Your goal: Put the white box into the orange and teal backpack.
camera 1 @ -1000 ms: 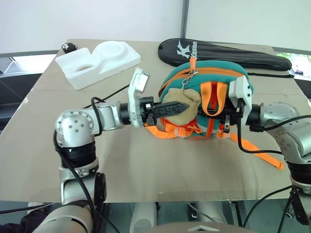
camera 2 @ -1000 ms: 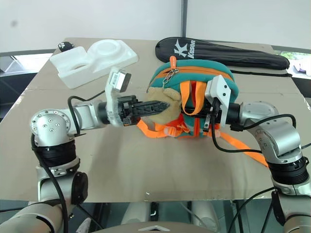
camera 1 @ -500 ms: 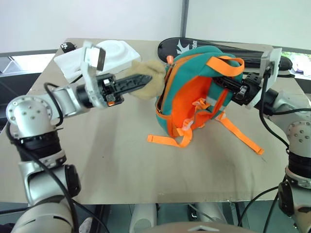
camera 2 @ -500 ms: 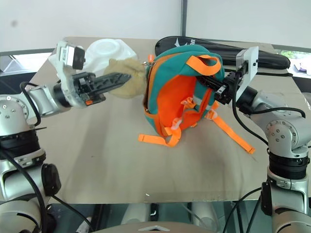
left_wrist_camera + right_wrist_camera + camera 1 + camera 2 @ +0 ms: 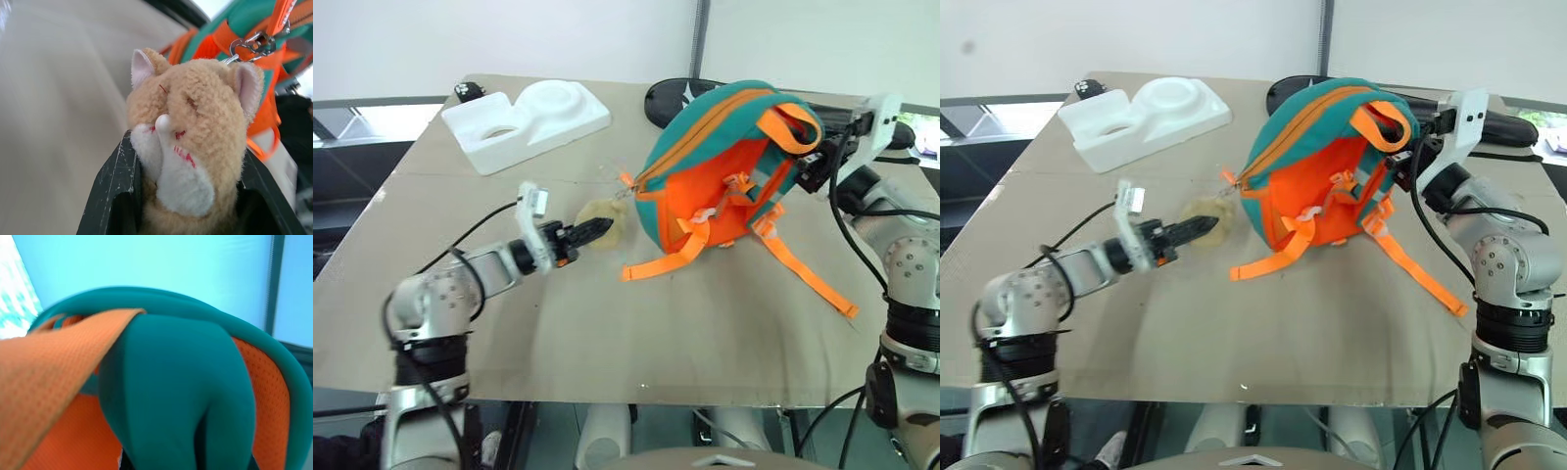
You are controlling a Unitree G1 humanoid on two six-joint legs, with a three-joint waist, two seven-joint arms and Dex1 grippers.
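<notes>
Two grippers work the small teal backpack with orange panel and straps, tipped up on the brown table: the right gripper is pinched shut on the teal fabric at its top. In the left wrist view, the left gripper clamps the beige plush hamster charm.

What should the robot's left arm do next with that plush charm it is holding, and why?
Probably let go of the plush charm beside the orange and teal backpack. The left gripper clamps the charm, which hangs from the zipper pull, and the right gripper holds the backpack up by its top, so pulling looks likely to have opened the zip.
</notes>
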